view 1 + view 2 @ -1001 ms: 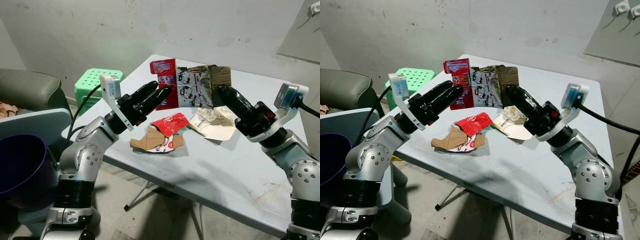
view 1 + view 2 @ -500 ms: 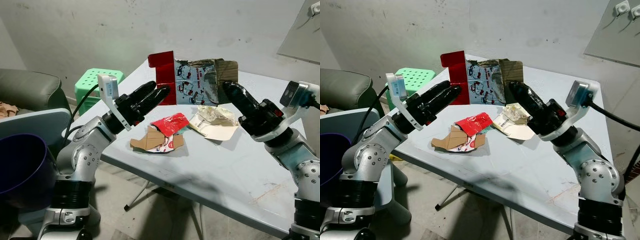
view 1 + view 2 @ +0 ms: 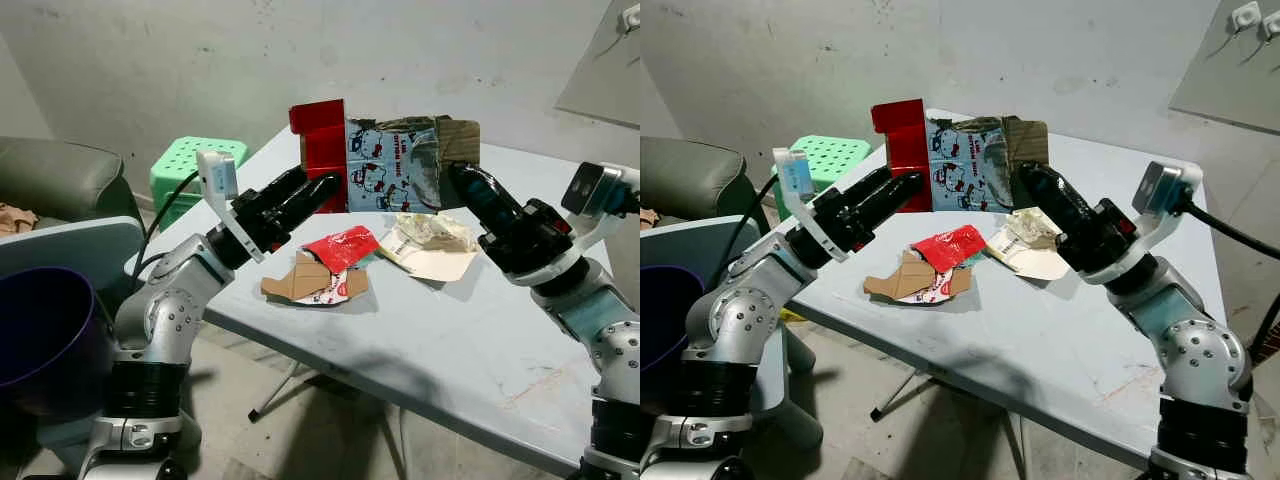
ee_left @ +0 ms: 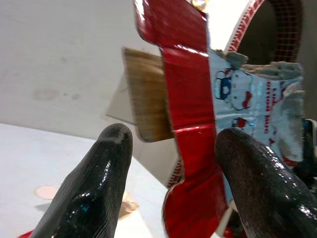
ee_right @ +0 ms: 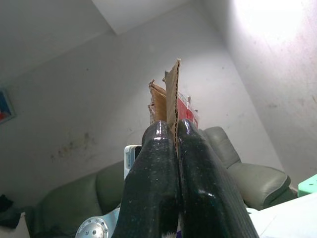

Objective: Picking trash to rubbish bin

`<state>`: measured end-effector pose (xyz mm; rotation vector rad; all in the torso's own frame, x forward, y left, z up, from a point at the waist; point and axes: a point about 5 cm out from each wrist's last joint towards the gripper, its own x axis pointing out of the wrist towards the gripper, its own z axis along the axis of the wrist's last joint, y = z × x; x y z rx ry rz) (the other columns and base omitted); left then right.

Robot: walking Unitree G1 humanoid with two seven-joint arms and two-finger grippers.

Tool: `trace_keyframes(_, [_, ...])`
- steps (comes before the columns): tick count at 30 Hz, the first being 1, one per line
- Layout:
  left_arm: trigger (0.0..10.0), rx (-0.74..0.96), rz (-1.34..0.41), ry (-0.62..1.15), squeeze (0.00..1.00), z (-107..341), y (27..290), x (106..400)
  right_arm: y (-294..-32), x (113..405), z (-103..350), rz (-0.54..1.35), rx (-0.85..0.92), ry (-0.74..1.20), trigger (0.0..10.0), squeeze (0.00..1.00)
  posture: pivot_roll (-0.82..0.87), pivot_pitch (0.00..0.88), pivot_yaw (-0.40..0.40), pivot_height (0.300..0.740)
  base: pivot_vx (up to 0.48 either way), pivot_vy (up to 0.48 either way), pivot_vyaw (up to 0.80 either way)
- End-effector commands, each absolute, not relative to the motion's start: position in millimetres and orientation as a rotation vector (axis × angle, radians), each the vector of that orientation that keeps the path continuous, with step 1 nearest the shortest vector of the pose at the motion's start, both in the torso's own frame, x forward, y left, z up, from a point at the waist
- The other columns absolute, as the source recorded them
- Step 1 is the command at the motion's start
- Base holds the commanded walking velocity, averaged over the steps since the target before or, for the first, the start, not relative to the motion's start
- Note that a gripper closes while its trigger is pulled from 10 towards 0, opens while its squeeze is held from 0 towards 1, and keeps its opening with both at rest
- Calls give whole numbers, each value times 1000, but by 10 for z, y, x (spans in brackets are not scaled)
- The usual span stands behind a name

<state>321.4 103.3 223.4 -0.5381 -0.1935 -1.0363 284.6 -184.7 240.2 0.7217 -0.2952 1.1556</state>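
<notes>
A flattened carton (image 3: 390, 168), red at one end, pale blue with cartoon prints in the middle and bare brown card at the other end, hangs upright above the white table (image 3: 450, 340). My right gripper (image 3: 458, 178) is shut on its brown end; in the right wrist view the card edge (image 5: 173, 84) sticks up between the closed fingers (image 5: 198, 163). My left gripper (image 3: 318, 184) is open at the red end. In the left wrist view that red edge (image 4: 190, 99) stands between the spread fingers (image 4: 99, 173), closer to one. A purple rubbish bin (image 3: 40, 330) stands at the far left.
On the table below lie a red wrapper (image 3: 340, 245), a torn brown card piece (image 3: 300, 280) and a crumpled paper bag (image 3: 430, 245). A green stool (image 3: 190, 160) and a grey sofa (image 3: 60, 180) stand behind the bin. The table's near half is bare.
The right gripper has raised the carton and moved slightly to the right. The left gripper has stayed almost still at the carton's red end, its fingers still apart.
</notes>
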Motion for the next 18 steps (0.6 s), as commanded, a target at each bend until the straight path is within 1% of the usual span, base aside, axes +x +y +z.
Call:
trace_keyframes(1, [10000, -545, -1093, -214, 0, 2295, 961, 3155, -1802, 2817, 2447, 1190, 706, -305, 10000, 0, -27, 0, -59, 740, 0, 0, 0])
trace_keyframes(2, [8000, -551, -1098, -214, 0, 2297, 952, 3151, -1799, 2818, 2447, 1190, 705, -305, 10000, 0, -27, 0, -59, 740, 0, 0, 0])
trace_keyframes(3, [4941, -560, -1103, -216, 0, 2300, 941, 3149, -1796, 2820, 2447, 1190, 706, -304, 10000, 0, -27, 0, -59, 740, 0, 0, 0])
trace_keyframes(4, [4471, -569, -1109, -216, 0, 2302, 929, 3146, -1793, 2820, 2449, 1192, 707, -304, 10000, 0, -27, 0, -59, 740, 0, 0, 0])
trace_keyframes(5, [4471, -569, -1109, -216, 0, 2302, 929, 3146, -1793, 2820, 2449, 1192, 707, -304, 10000, 0, -27, 0, -59, 740, 0, 0, 0])
trace_keyframes(6, [0, -596, -1122, -223, 0, 2314, 920, 3133, -1790, 2821, 2450, 1192, 705, -304, 10000, 0, -27, 0, -59, 740, 0, 0, 0])
trace_keyframes(18, [0, -619, -1112, -238, 0, 2357, 1008, 3120, -1814, 2844, 2438, 1177, 694, -298, 10000, 0, -23, 0, -61, 740, 0, 0, 0])
